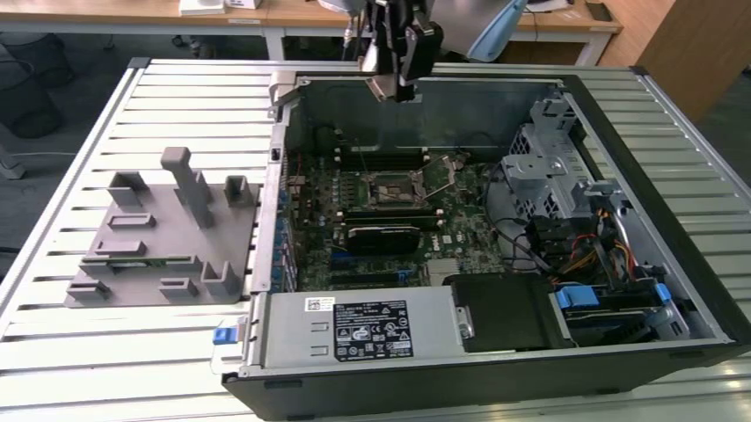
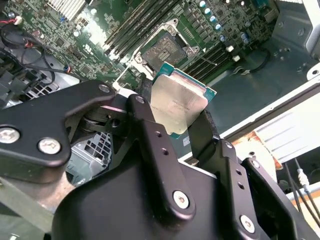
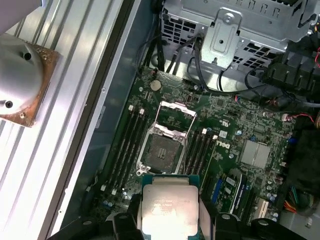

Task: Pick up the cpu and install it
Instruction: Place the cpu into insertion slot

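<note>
The end effector [image 2: 175, 120] gripped the cpu [image 2: 176, 100] by two opposite edges, above the case's [image 1: 470, 101] far side, short of the open socket [image 3: 162, 150]; keeping it level and squared probably mattered.

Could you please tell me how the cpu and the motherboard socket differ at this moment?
The cpu has a silvery metal top; the socket is dark inside a metal frame. The cpu is clamped in the gripper above the motherboard; the socket sits fixed on it, empty, its frame swung open. Both are square.
</note>
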`<state>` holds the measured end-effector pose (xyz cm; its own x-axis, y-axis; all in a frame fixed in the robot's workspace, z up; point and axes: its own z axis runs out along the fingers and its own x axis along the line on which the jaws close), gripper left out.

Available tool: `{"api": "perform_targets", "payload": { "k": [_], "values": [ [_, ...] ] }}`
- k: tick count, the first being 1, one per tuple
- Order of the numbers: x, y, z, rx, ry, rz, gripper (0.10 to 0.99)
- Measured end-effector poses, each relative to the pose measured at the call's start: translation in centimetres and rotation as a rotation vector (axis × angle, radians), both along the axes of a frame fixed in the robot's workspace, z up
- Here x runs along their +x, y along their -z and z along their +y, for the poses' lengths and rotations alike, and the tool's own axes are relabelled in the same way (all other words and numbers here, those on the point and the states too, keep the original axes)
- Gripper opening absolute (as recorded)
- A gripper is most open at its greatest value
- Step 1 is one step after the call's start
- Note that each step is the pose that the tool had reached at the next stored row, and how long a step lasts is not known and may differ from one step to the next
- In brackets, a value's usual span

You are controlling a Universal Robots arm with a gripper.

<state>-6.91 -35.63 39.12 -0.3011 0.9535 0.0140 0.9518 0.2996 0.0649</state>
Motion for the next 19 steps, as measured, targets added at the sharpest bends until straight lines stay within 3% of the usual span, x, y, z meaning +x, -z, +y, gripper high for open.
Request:
{"api": "perform_targets", "payload": {
  "k": [19],
  "values": [
    [0.0,0.32,0.01,0.0,0.026,0.0,0.541]
  ]
}}
